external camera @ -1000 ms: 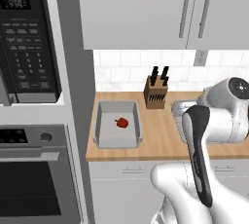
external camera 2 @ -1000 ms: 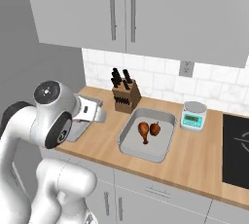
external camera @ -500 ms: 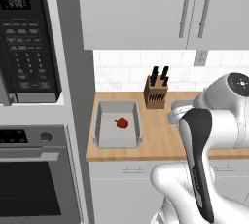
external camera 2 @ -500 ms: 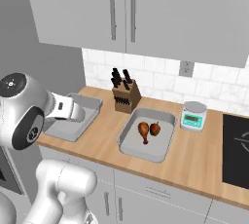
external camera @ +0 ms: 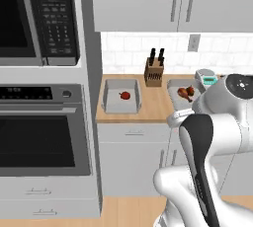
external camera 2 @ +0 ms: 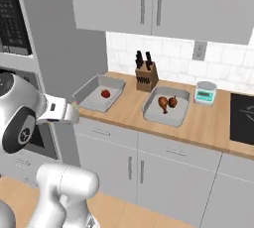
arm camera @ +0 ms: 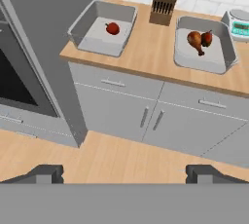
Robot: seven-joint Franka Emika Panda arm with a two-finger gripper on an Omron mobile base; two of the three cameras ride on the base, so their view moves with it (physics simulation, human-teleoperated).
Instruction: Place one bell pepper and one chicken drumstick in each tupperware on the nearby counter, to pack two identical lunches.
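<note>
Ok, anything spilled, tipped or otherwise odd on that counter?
Nothing spilled or tipped. Both tupperware sit flat on the counter; the left tupperware holds only a bell pepper, while the right tupperware has a drumstick plus a pepper.

Two grey tupperwares sit on the counter point(external camera 2: 198, 123), knife block point(external camera 2: 147, 76) behind them.
</note>
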